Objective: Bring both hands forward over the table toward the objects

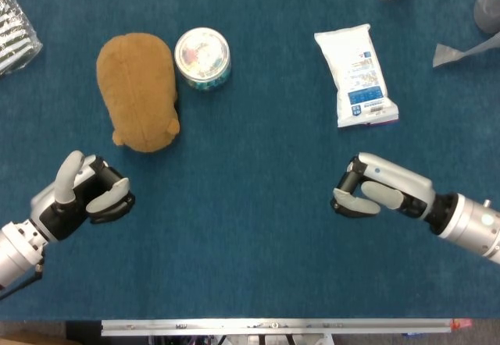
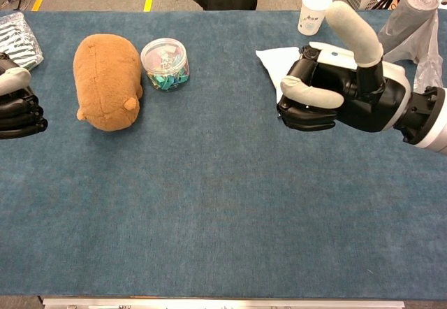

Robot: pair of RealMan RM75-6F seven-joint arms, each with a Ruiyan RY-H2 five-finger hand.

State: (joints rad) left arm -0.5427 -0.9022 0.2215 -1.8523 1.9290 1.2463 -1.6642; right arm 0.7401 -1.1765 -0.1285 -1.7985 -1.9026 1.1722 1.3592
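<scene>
Head view: my left hand [image 1: 82, 195] and right hand [image 1: 376, 193] are curled in, empty — short of the plush toy [image 1: 139, 89] and wipes packet [image 1: 356, 75].

Chest view: the plush looks soft — I'd grasp mid-body; the packet, probably limp, by its edges.

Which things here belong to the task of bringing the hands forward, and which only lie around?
For the task: left hand, right hand, brown plush toy, clear jar, white packet.
Lying about: paper cup, grey plastic roll.

Left hand [image 1: 82, 195] and right hand [image 1: 375, 195], fingers curled, apparently empty.
</scene>
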